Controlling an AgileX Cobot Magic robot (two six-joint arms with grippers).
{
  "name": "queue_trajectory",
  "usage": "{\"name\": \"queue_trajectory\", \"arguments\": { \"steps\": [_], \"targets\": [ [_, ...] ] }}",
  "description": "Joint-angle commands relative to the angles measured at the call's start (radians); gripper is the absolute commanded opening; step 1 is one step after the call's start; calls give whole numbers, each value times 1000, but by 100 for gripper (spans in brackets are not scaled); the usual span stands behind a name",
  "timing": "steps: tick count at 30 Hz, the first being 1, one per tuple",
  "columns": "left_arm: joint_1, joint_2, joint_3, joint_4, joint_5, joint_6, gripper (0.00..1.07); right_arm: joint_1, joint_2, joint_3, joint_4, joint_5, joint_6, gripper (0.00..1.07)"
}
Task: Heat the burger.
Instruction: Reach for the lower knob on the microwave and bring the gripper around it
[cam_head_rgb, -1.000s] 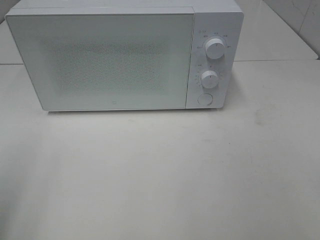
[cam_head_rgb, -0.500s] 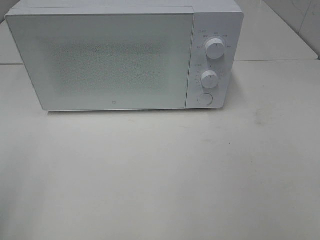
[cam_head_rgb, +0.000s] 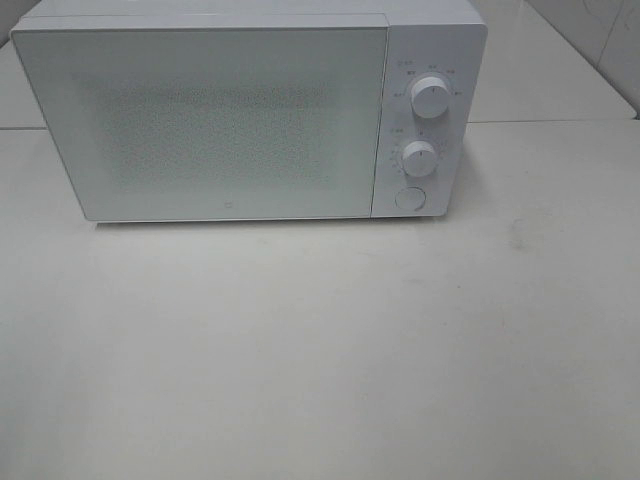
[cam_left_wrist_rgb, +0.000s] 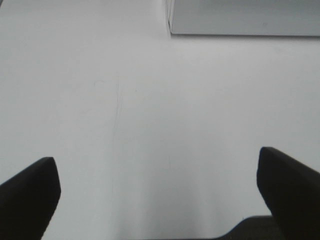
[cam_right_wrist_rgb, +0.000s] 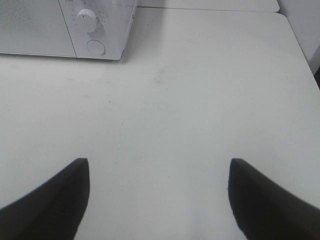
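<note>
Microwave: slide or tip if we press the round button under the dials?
Tipping unlikely: the microwave is a wide, low box flat on the table, and the button sits low. It might slide slightly on that smooth surface.

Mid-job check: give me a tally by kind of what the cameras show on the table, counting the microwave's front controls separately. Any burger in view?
microwave, white, door closed: 1
dial knobs, white, on its right panel: 2
round button, below the knobs: 1
burger: 0 in view
Total: 4
</note>
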Motion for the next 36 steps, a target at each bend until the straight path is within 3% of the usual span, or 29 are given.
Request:
{"name": "queue_trajectory", "arguments": {
  "steps": [1, 6, 28, 36],
  "targets": [
    [-6, -86, 4, 7, 1, -4, 100, -6, -26, 1, 3, -1, -9, 74],
    [-6, -200, 4, 21, 1, -4, 100, -6, -26, 1, 3, -1, -9, 74],
    [-6, -195, 4, 29, 1, -4, 100, -6, -10, -11, -7, -20, -1, 74],
    [-6, -195, 4, 29, 1, -4, 100, -6, 112, -25, -7, -95, -1, 74]
  ]
}}
